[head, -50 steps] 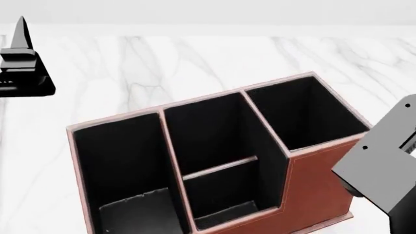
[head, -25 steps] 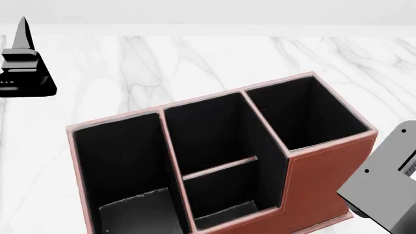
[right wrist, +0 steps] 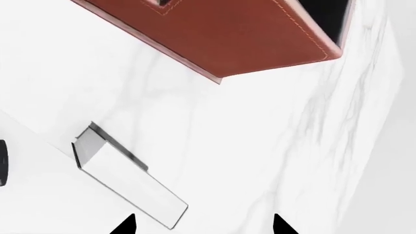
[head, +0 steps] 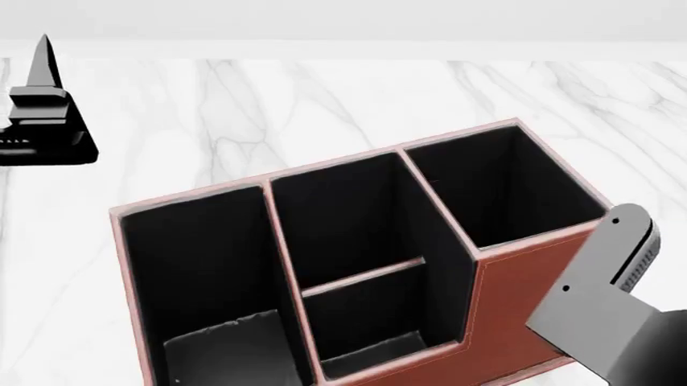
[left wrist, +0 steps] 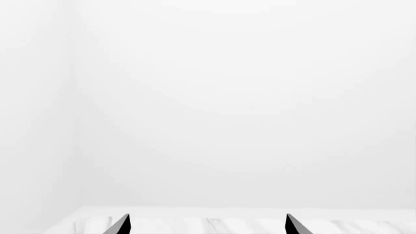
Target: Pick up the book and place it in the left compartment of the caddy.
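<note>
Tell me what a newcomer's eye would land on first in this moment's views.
The reddish-brown caddy dominates the head view, standing on the white marble table with its black-lined compartments gaping upward; the left compartment holds no book. In the right wrist view, the book lies on the marble, white page edges showing, just ahead of the open right gripper. The left gripper is open too, facing blank white.

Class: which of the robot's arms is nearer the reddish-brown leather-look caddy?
Right arm: it overlaps the reddish-brown caddy's tall end. The left gripper sits apart, beyond its far-left corner.
</note>
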